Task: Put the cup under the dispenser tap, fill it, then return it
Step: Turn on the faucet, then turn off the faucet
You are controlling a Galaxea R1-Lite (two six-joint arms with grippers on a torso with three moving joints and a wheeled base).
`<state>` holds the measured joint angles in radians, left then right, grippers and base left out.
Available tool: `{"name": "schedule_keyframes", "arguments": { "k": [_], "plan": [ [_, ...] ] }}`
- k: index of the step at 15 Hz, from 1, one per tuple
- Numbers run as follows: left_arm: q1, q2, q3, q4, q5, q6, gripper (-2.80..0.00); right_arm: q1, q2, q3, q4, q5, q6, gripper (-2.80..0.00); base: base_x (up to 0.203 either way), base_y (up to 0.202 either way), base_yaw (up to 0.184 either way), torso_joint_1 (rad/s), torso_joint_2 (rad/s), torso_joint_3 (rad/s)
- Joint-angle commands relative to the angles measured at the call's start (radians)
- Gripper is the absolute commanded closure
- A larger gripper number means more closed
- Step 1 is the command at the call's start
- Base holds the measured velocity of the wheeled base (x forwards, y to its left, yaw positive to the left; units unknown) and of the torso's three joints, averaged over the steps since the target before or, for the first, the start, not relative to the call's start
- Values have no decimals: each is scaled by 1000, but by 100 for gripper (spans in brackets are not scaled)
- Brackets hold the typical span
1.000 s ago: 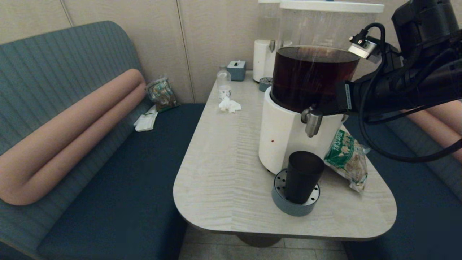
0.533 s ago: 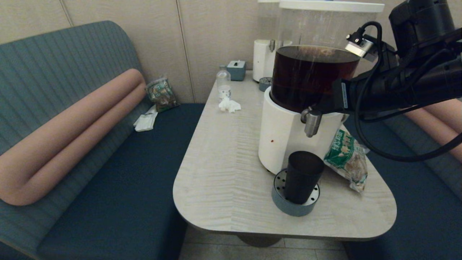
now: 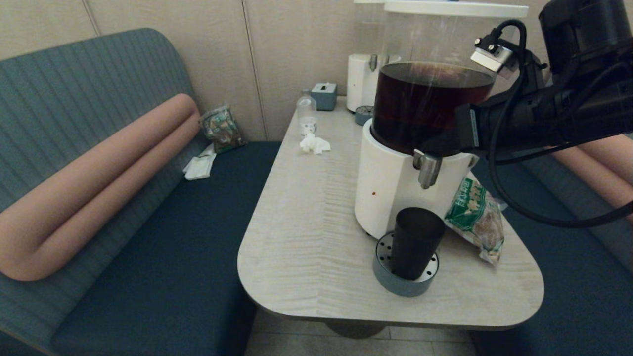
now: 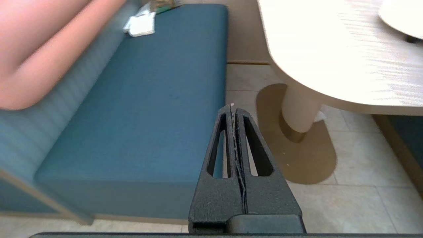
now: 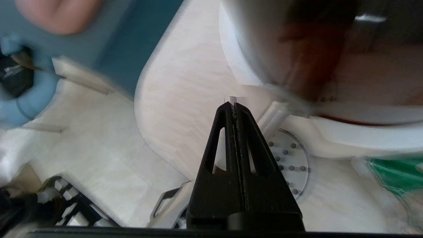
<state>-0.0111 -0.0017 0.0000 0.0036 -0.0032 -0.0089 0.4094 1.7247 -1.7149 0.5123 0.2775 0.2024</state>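
Observation:
The dark tumbler cup (image 3: 417,242) stands upright on the round grey drip tray (image 3: 383,271), directly below the steel dispenser tap (image 3: 428,170). The tap juts from the white base (image 3: 385,193) of the big dispenser, whose tank holds brown liquid. My right gripper (image 3: 426,148) is shut and empty, reaching in from the right with its tips just above the tap's top. In the right wrist view the right gripper (image 5: 233,105) points over the perforated tray (image 5: 292,165). My left gripper (image 4: 233,109) is shut, parked low beside the table over the bench and floor.
A green snack bag (image 3: 475,217) lies right of the cup. At the table's far end are a smaller dispenser (image 3: 363,81), a clear bottle (image 3: 306,114), a crumpled tissue (image 3: 314,144) and a tissue box (image 3: 324,95). Blue benches flank the table.
My right arm has risen slightly by the tap, its fingers staying shut. The cup has stayed in place on the tray.

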Motion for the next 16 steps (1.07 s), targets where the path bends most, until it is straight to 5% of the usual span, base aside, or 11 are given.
{"name": "schedule_keyframes", "arguments": {
  "k": [1, 12, 16],
  "plan": [
    [0, 0, 0, 1, 0, 0, 0, -1, -7, 3, 11, 27, -1, 0, 0, 0, 0, 0, 0, 0],
    [0, 0, 0, 1, 0, 0, 0, -22, -188, 50, -31, 46, -38, 0, 0, 0, 0, 0, 0, 0],
    [0, 0, 0, 1, 0, -1, 0, -139, -433, 196, 10, 34, -88, 0, 0, 0, 0, 0, 0, 0]
  ]
}}
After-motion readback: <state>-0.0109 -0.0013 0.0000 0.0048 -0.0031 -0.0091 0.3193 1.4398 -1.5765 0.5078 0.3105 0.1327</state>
